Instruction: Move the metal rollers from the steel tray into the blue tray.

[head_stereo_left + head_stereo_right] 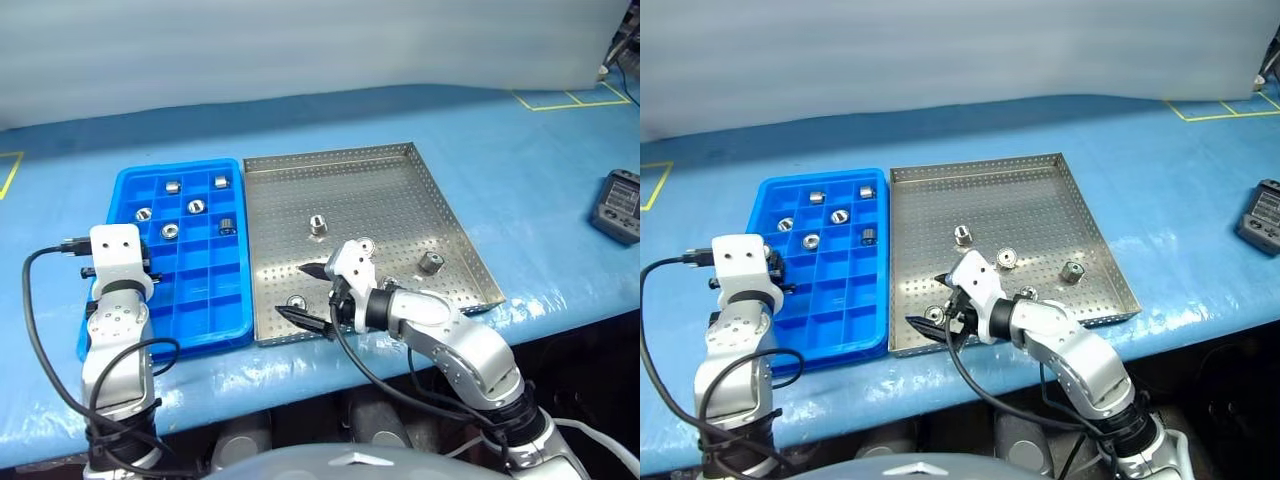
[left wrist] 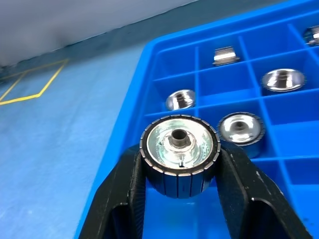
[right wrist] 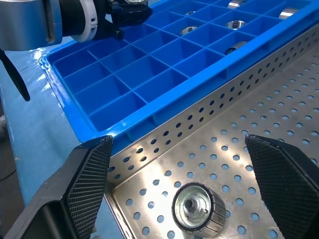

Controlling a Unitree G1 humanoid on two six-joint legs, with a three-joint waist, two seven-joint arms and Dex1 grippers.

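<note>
Over the blue tray (image 2: 149, 64), left fingers (image 2: 127, 199) clamp a roller (image 2: 179, 154) bore-up, right fingers (image 3: 89, 174) spread

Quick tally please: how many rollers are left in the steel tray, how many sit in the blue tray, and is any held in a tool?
rollers in steel tray: 5
rollers in blue tray: 6
roller in left tool: 1
Total: 12
</note>
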